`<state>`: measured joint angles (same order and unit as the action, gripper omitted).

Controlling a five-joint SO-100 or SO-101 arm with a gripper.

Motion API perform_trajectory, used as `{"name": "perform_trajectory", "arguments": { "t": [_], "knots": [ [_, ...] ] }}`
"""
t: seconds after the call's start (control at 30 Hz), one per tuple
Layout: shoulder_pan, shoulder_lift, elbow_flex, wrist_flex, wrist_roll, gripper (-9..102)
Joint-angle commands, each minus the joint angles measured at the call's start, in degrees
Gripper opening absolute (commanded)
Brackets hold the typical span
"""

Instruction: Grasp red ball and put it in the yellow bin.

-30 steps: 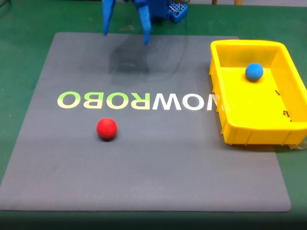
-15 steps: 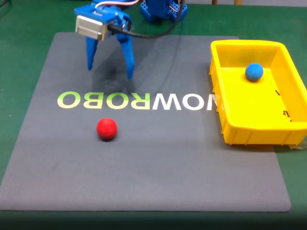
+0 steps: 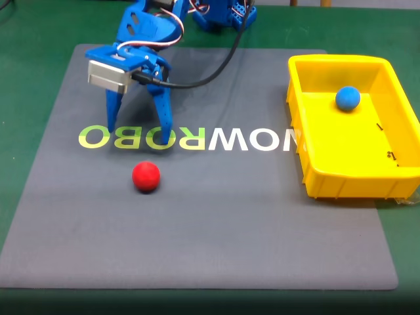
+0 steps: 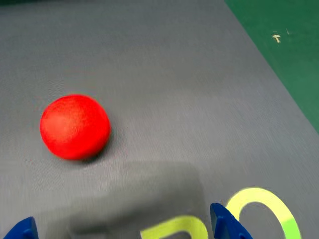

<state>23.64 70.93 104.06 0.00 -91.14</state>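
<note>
Fixed view: red ball (image 3: 146, 176) sitting on grey mat (image 3: 216, 216), just below the printed lettering (image 3: 187, 138), well apart from yellow bin (image 3: 328, 177) at the right edge of the mat. Blue ball (image 3: 348, 98) lying inside the bin, near its far wall. Mat lying on green bench (image 3: 26, 98). Blue arm (image 3: 147, 29) reaching in from the top, silver camera block (image 3: 108, 73) riding on its wrist, black cable (image 3: 203, 75) looping back toward the base. Gripper (image 3: 138, 136) hanging over the lettering with both blue fingers (image 3: 163, 115) pointing down and spread wide apart, holding nothing. Ball lying just beyond the fingertips toward the camera, not touching them.

Wrist view: red ball (image 4: 75, 127) resting on the mat (image 4: 174, 74) left of centre, casting a small shadow beneath. Two blue fingertips (image 4: 229, 226) poking in at the bottom edge, far apart, nothing between them. Yellow-green letters (image 4: 259, 209) showing at the lower right. Green bench (image 4: 284, 55) showing at the upper right corner.
</note>
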Motion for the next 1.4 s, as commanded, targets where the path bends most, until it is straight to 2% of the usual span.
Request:
{"name": "perform_trajectory", "arguments": {
  "t": [0.0, 0.67, 1.1, 1.27, 1.37],
  "knots": [
    [-1.14, -1.41, -6.42, -2.72, 1.05, 39],
    [-4.39, -16.00, -16.26, -14.24, 3.69, 39],
    [-5.45, -21.36, -20.74, -16.70, 4.92, 36],
    [-5.71, -22.68, -22.06, -16.88, 5.10, 29],
    [-5.80, -23.03, -22.24, -16.79, 4.57, 15]
  ]
}}
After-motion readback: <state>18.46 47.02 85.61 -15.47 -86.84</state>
